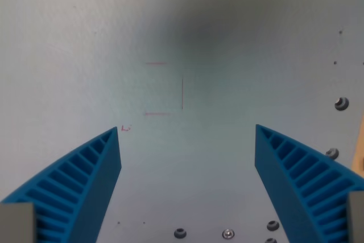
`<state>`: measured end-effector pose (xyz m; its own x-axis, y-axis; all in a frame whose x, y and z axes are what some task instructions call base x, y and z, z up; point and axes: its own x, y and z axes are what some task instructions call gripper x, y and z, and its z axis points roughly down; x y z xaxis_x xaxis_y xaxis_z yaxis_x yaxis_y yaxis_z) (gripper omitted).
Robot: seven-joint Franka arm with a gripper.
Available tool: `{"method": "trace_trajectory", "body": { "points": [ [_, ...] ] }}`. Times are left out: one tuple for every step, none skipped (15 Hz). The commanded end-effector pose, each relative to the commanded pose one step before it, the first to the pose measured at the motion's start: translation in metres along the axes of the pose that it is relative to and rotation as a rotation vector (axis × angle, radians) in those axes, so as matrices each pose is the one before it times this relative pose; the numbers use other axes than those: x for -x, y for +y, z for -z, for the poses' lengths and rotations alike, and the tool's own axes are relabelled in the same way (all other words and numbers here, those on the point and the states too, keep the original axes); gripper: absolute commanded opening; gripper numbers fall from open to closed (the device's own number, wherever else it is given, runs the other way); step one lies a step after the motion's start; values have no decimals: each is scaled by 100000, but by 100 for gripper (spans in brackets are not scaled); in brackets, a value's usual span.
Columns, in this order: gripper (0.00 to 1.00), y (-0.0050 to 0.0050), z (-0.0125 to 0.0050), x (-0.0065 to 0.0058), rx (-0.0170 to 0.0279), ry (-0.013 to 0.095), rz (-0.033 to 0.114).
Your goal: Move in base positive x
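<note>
Two blue ribbed fingers [85,180] frame the wrist view, spread wide with nothing between them; the gripper [186,132] is fully apart and holds no object. The task names only a motion in base positive x, so there is no thing to take hold of, and questions of weight, stiffness or slipperiness do not arise here. By my judgement the move is a free traverse with an empty gripper, needing only clearance above the surface.

The fingers look like moulded plastic or rubber, wedge-shaped, with parallel slots running across their inner faces, which suggests some give under load. Below them lies a pale grey surface [68,38], smooth and matt, probably metal plate. Thin red marks [165,87] are drawn on it: two short horizontal strokes and one vertical stroke, forming an open bracket. A small red scribble [125,128] sits just beside the tip of the finger on the wrist view's left, below the red marks. Several round bolt heads [341,103] stand to the right of the red marks, and more bolt heads [228,234] lie well below them. A soft dark shadow spreads above the red marks.
</note>
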<state>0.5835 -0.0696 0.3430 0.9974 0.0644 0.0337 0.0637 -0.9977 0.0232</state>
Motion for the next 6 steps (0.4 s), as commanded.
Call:
{"method": "trace_trajectory", "body": {
  "points": [
    [100,166,299,-1773,-2150,-4181,-330],
    [100,64,-38,-500,0,0,0],
    [100,64,-40,-500,0,0,0],
    [100,64,-42,-500,0,0,0],
    [100,65,-44,-500,0,0,0],
    [100,65,-47,-500,0,0,0]
  ]
}}
